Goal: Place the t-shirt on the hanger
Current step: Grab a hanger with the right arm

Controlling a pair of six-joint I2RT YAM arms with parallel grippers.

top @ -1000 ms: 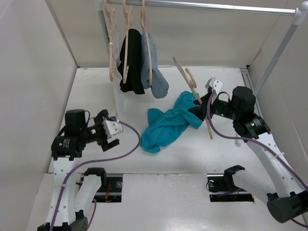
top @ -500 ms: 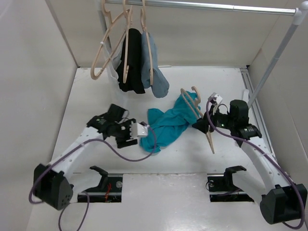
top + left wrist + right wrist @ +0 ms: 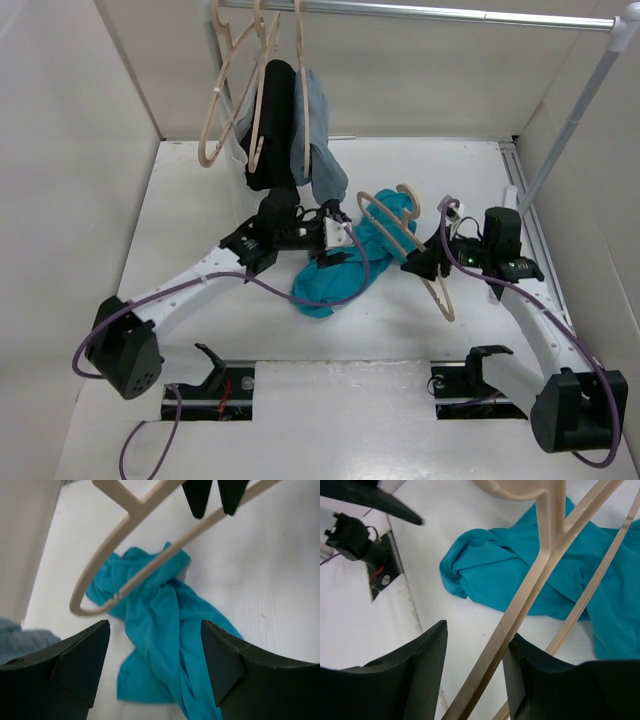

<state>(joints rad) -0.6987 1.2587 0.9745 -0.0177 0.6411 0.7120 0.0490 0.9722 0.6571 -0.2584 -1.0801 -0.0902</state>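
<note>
The teal t-shirt [image 3: 345,265] lies crumpled on the white table; it also shows in the left wrist view [image 3: 165,630] and the right wrist view [image 3: 510,570]. The beige hanger [image 3: 438,290] is tilted over the t-shirt's right part, its hook toward the back. My right gripper [image 3: 420,265] is at the hanger's lower arm. In its wrist view the jaws [image 3: 475,630] stand apart, and the hanger bar [image 3: 530,580] passes between them against the right finger. My left gripper [image 3: 345,235] hovers wide open over the t-shirt [image 3: 155,625], with the hanger [image 3: 165,559] beyond it.
A metal rail [image 3: 420,12] runs across the back on a slanted post [image 3: 570,110]. On it hang a bare hanger with a white tie [image 3: 222,95], a black garment [image 3: 272,125] and a grey-blue garment [image 3: 318,130]. Walls close in the left, back and right.
My left arm has stretched forward and to the right until its open gripper is over the t-shirt. My right gripper has lowered the hanger toward the t-shirt. The tied hanger on the rail has swung.
</note>
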